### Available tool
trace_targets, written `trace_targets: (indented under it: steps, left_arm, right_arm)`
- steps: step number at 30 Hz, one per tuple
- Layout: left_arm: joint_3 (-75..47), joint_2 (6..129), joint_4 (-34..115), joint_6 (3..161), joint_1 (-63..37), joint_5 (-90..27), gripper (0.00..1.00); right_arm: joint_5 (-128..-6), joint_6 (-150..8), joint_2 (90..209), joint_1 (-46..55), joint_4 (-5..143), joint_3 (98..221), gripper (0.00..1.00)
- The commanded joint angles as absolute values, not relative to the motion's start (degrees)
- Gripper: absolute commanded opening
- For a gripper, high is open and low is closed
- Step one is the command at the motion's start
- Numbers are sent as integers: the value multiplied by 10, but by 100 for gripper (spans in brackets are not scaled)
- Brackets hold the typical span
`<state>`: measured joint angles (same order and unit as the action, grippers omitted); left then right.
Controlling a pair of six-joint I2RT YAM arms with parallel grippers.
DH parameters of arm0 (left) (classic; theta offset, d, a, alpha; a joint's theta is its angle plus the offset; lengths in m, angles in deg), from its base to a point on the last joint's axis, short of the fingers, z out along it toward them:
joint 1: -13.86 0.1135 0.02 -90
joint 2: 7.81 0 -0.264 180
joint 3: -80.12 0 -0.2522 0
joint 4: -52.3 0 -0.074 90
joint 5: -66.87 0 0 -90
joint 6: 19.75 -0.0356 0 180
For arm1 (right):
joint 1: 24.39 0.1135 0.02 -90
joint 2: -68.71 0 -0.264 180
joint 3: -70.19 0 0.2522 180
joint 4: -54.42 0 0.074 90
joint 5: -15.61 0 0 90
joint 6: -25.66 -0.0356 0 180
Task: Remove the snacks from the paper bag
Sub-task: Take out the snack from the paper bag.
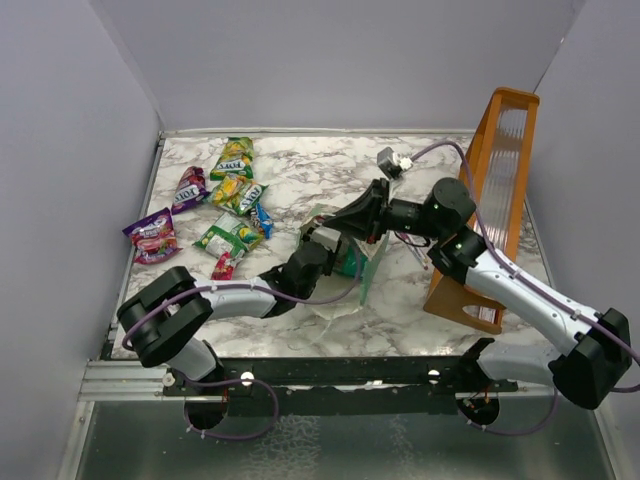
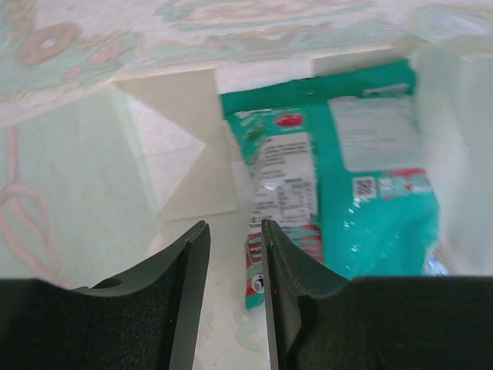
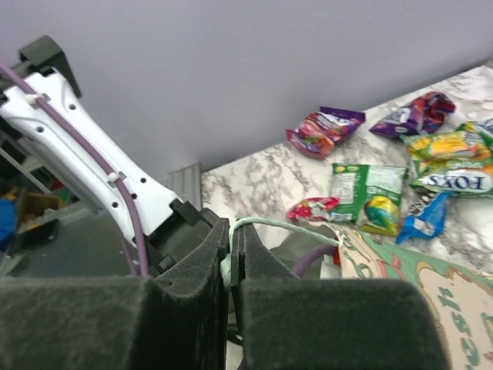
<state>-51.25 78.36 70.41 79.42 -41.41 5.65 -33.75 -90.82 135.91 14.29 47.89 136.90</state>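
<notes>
My right gripper (image 3: 233, 266) pinches the paper bag (image 3: 416, 289) by its handle (image 3: 281, 223) while my half-open, empty left gripper (image 2: 235, 285) must next clamp the teal snack (image 2: 370, 200) just ahead.

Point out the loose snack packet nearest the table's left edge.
The purple-and-pink packet, lying alone, farthest left; the darker purple packet and the rest sit farther right.

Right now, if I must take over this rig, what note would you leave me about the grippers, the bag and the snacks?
Left gripper: inside the paper bag, jaws partly open, gripping nothing.
Right gripper: shut on the bag's handle, holding the bag.
Done: several snacks lie on the left side of the table.
Left to do: at least one teal packet is in the bag; take it out.
</notes>
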Motion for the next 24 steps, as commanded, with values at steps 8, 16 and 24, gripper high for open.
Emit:
trace_targets:
  steps: [8,16,24]
  left_arm:
    - [-513,766,726,837,-374,-123,59]
    - [-472,850,730,851,-410,-15,74]
    - [-399,968,758,807,-410,40,99]
  right_arm:
    - [-323,-803,1420,145,633,1474,2]
    - [-301,-824,1410,145,620,1462,2]
    - [-293,-837,1396,145,612,1451,2]
